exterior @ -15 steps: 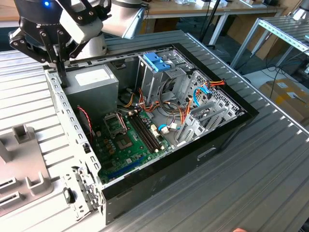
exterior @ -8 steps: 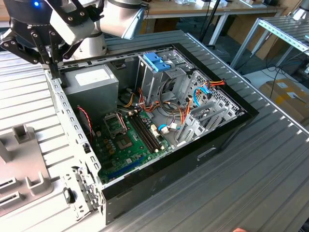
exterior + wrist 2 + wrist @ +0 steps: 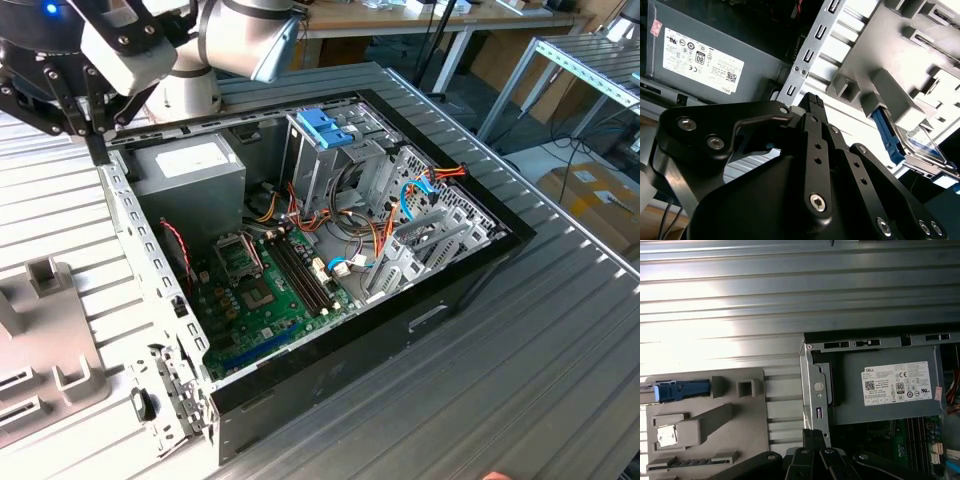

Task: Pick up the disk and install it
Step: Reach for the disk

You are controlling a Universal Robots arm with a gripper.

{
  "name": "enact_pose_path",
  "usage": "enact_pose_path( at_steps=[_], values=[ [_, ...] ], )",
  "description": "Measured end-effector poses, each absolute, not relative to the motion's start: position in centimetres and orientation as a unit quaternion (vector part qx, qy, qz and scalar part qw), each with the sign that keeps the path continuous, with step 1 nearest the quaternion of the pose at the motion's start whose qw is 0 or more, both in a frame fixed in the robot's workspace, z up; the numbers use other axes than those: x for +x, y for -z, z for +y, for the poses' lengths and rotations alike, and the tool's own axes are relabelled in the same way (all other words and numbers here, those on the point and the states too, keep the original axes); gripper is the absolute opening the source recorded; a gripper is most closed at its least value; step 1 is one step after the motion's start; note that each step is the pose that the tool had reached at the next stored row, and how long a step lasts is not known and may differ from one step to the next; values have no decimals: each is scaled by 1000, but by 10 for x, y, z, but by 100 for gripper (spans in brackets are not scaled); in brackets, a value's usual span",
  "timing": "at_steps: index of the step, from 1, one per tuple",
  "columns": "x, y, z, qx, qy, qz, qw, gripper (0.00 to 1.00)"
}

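Well, pincer point(image 3: 812, 99): closed, empty, near case point(image 3: 330, 352) corner.
Disk point(image 3: 921, 141): seated in holder point(image 3: 705, 415), likely for easy grasping.
Table point(image 3: 560, 330): carries case and holder.

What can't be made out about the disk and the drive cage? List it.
- Disk, second wrist view: partly hidden behind the grey fixture's blocks and cut off by the picture's edge.
- Disk, first wrist view: cut off by the picture's edge beyond its blue frame.
- Drive cage, exterior view: bays hidden by its own metal walls and blue top.
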State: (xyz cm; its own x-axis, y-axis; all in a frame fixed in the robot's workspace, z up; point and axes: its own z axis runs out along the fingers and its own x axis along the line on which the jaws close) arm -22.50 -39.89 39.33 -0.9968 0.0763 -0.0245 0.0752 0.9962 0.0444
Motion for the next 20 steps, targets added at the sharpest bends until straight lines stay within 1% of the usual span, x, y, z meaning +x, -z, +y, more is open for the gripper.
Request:
enact_pose_path(
  at_steps=[20],
  values=[
    [-281, -393, -399, 38, -22, 999, 13, 11]
  ],
)
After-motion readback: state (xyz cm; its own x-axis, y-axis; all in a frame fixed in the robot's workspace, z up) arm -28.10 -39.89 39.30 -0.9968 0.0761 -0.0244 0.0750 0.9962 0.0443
